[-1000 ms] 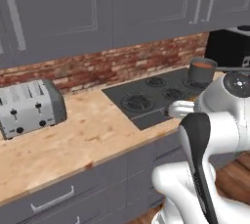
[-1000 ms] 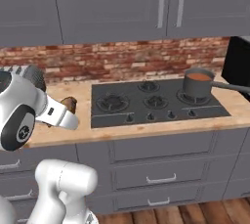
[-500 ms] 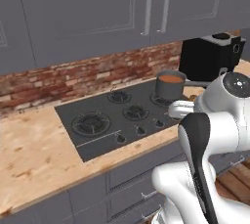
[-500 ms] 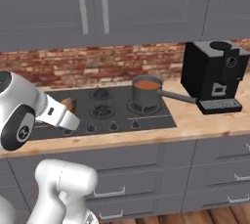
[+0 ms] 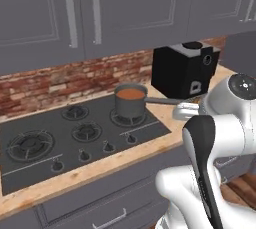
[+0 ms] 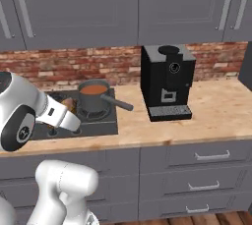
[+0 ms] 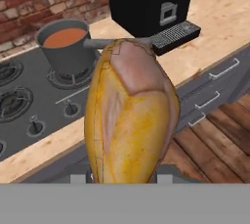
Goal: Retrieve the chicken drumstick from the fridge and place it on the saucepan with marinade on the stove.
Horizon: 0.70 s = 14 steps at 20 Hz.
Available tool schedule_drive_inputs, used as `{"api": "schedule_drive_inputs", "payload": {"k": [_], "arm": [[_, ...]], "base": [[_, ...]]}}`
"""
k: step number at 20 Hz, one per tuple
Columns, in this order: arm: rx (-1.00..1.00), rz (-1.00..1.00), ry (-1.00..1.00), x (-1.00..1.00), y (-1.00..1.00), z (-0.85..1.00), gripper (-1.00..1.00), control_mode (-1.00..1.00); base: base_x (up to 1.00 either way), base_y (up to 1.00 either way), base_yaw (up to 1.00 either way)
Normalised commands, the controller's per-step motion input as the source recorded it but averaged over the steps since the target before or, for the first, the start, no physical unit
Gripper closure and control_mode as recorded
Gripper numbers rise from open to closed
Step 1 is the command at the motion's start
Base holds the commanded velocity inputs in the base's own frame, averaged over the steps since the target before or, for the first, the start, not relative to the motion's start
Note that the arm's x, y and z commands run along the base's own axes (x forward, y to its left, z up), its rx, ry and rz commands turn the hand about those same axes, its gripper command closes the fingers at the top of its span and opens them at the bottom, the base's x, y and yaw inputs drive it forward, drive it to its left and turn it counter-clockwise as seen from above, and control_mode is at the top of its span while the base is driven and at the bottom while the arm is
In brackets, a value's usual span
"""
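The gripper [image 7: 128, 176] is clamping the chicken drumstick [image 7: 129, 115], which is standing up from between its fingers. Ahead and to its left, the saucepan [image 7: 66, 47] of marinade [image 7: 64, 36] is sitting on the stove [image 7: 19, 100], beside a black coffee machine [image 7: 149, 0]

A boxy black coffee machine [image 6: 167, 81] stands at centre frame in the right base view on the pale wooden countertop [image 6: 216, 113]. A red brick backsplash [image 5: 60, 80] runs behind it. Grey upper cabinets [image 5: 125, 8] with pale bar handles fill the top; grey drawers [image 6: 197, 170] sit lower right.
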Motion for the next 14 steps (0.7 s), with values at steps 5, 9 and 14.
{"api": "schedule_drive_inputs", "payload": {"k": [5, 9, 14], "arm": [[0.0, 0.0, 0.0, 0.0, 0.0, 0.0, 1.0, 1.0], [0.0, 0.0, 0.0, 0.0, 0.0, 0.0, 1.0, 1.0], [0.0, 0.0, 0.0, 0.0, 0.0, 0.0, 1.0, 1.0]], "base": [[0.06, -0.82, 0.27], [0.13, -0.03, 0.07], [0.1, 0.39, 0.0]]}}
